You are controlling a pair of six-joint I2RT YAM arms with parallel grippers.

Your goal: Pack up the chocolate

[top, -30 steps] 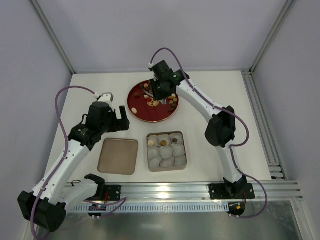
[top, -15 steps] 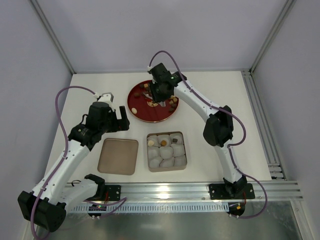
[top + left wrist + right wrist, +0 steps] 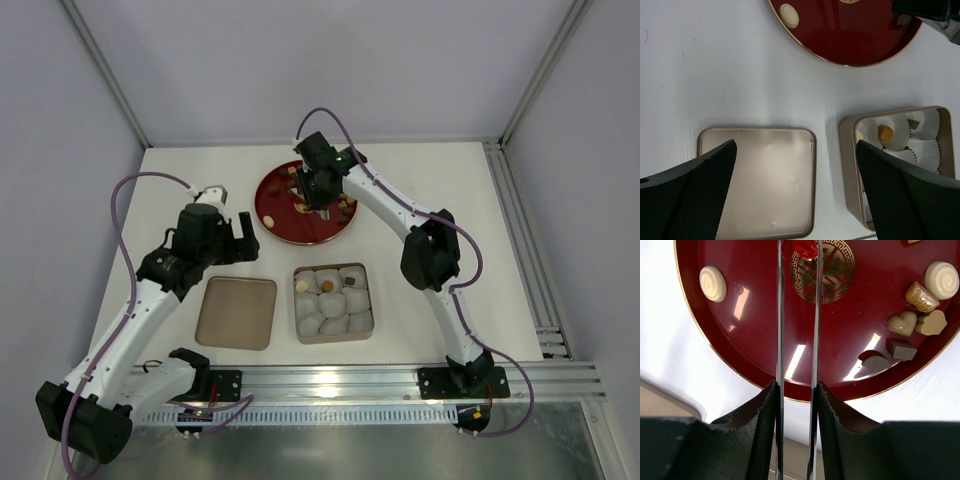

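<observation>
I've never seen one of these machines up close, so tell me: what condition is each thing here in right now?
Plate: holds several loose chocolates.
Tin: open, some paper cups filled, others empty.
Lid: off, lying flat beside the tin.
Left gripper: wide open, empty.
Right gripper: blades nearly together over the plate; any grip unclear.

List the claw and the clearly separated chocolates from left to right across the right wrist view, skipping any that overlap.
cream round chocolate → right claw → tan heart chocolate → cream swirled chocolate
</observation>
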